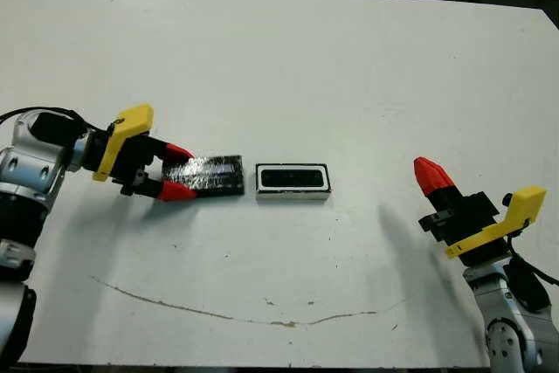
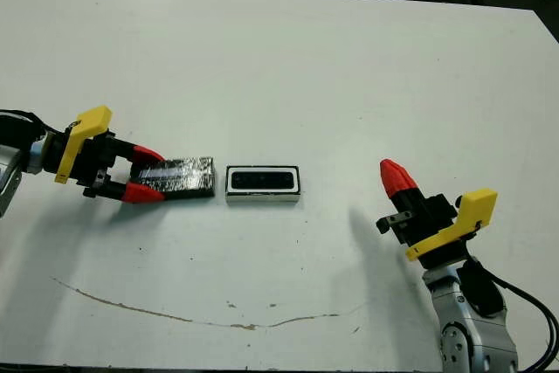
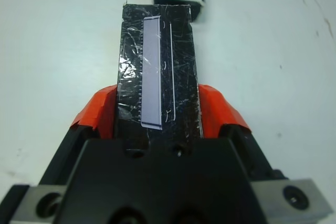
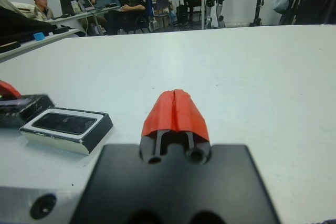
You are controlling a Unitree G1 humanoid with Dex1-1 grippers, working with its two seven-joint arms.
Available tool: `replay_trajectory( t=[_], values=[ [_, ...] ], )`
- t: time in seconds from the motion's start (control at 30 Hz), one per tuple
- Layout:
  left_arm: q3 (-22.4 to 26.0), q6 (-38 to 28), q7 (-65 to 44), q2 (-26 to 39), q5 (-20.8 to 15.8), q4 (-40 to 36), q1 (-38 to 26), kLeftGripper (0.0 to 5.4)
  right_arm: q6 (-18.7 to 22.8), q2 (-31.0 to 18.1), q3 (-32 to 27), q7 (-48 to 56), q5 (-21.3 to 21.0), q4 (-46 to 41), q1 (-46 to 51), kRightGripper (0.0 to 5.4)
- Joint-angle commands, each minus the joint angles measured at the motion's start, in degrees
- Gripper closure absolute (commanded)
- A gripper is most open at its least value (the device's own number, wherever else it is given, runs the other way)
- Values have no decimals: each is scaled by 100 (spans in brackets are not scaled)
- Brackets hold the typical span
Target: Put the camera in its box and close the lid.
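I had the left end effector (image 1: 177,172) clamped on the lid (image 1: 208,175), its two red fingers (image 3: 100,111) pressing the slab's long edges at the near end. The lid lay flat on the white surface (image 1: 279,58), its pale silvery strip facing up, stretching straight out ahead of the fingertips. Just past the lid's far end sat the box (image 1: 293,183), apart from it by a narrow gap, with the camera (image 1: 293,178) lying dark inside its white-walled hollow. The box was still uncovered.

My right end effector (image 4: 175,113) was well off to the other side, holding nothing, its red fingers pressed together into a single tip. From that end effector, the box lay ahead and to one side, well apart. A thin brownish streak (image 1: 227,312) marked the surface on the near side of both end effectors.
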Motion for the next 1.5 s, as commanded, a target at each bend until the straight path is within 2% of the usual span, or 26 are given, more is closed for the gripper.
replay_trajectory(
  t=[0.03, 0.1, 0.3, 0.53, 0.93, 1.07, 1.5],
  values=[
    [331, 99, 514, -162, -242, -399, 431, 223, 6, -102, -8, -19, -17, 34, 65, 540],
    [518, 300, 744, -270, -486, -670, 648, 223, 4, -104, -2, -39, -34, 28, 67, 540],
    [766, 271, 960, -592, -993, -1058, 959, 223, -1, -108, 12, -7, -14, 35, 68, 540],
    [621, 653, 869, -688, -1225, -1261, 916, 223, -61, -86, 21, 30, 2, 109, 58, 540],
    [96, 494, 589, -840, -931, -885, 443, 223, 39, -97, 61, -55, 3, 25, 93, 540],
    [-114, 465, 633, -935, -726, -736, 259, 223, -12, -103, 77, -83, -62, 21, 105, 540],
    [-443, -31, 695, -1328, -353, -439, 131, 223, 40, -114, 105, -76, 5, -7, 115, 540]
  ],
)
